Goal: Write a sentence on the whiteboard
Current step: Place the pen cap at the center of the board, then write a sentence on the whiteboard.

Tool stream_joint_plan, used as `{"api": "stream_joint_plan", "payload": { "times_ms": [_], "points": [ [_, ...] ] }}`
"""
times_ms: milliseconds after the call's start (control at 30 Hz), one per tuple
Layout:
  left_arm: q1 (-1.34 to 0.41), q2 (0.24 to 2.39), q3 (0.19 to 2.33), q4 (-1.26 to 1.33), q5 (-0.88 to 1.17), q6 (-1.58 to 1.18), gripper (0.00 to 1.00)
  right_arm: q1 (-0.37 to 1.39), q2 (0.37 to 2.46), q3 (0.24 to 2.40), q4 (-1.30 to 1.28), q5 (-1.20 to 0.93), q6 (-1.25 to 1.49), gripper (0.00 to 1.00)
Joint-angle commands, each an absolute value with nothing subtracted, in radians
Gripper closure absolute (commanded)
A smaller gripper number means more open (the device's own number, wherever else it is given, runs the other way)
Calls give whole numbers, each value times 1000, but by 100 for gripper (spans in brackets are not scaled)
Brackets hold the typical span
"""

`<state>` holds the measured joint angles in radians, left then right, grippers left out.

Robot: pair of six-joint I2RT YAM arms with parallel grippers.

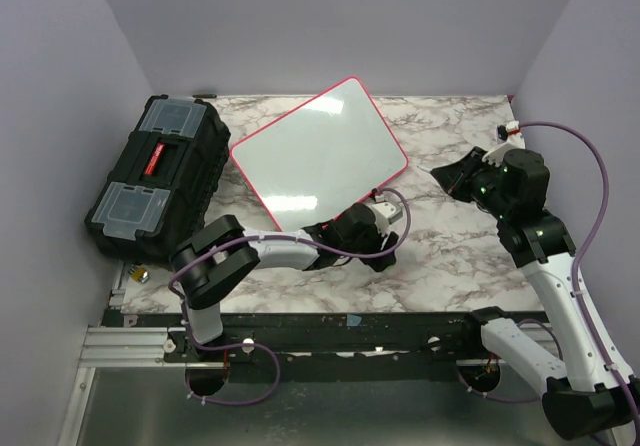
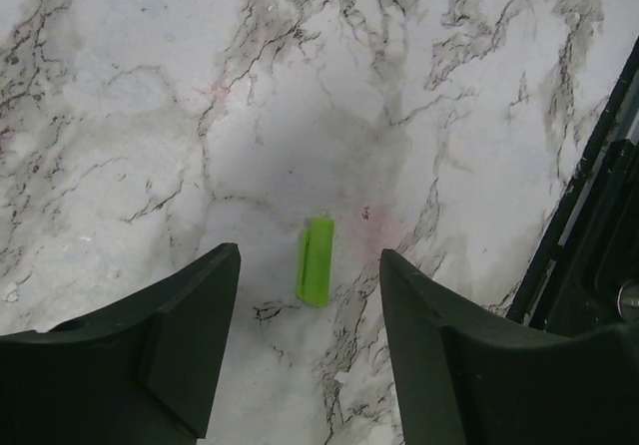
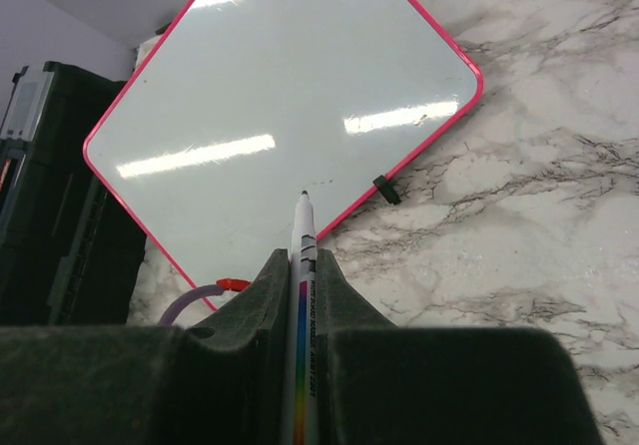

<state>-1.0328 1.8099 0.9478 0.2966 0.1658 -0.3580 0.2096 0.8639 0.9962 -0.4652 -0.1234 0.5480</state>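
- Marble-patterned table [image 1: 450, 256] is carrying the whiteboard [image 1: 320, 156], which is lying flat towards the back, turned corner-on to the arms, just beside a black toolbox [image 1: 155, 176].
- No sentence is showing on the board yet; the panel is looking bare and glossy, with only lamp reflections on it.
- The right gripper [image 1: 450, 176] is clamping an uncapped marker [image 3: 303, 235] between its jaws, tip pointing at the board's near edge and hovering off to the board's right, not touching it.
- The left gripper [image 1: 392, 214] is hanging with its jaws spread and nothing in them, over a small green cap [image 2: 317, 260] lying on the table.
- Risks I am weighing:
  - Nothing is bracing the board, so pen pressure may be enough to push it across the smooth top and smear the strokes.
  - The marker is sitting in a narrow pinch; pressing down could be tilting or sliding it back through the jaws, thinning the line.
  - The board is lying at an angle, so lines written square to the arm would be running slanted or off the rim.
  - The left arm is moving near the board's lower corner, where the right arm could be colliding with it.
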Motion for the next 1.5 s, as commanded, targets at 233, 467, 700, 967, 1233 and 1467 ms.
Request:
{"api": "stream_joint_plan", "payload": {
  "times_ms": [233, 467, 700, 967, 1233, 1467],
  "points": [
    [-1004, 1514, 988, 88, 206, -223, 27, 210, 848, 1022, -479, -104, 523, 99],
    [-843, 1364, 1099, -130, 299, -138, 20, 209, 852, 1013, -453, -126, 533, 99],
    [-612, 1361, 1263, -294, 370, -58, 16, 210, 857, 1006, -431, -155, 540, 99],
    [-396, 1493, 1487, -383, 495, -27, 2, 210, 871, 1002, -419, -206, 546, 99],
    [-255, 1755, 1806, -509, 635, -46, 13, 210, 885, 994, -413, -231, 551, 99],
    [-182, 1937, 2028, -589, 657, -50, 16, 210, 887, 994, -416, -236, 542, 99]
  ]
}}
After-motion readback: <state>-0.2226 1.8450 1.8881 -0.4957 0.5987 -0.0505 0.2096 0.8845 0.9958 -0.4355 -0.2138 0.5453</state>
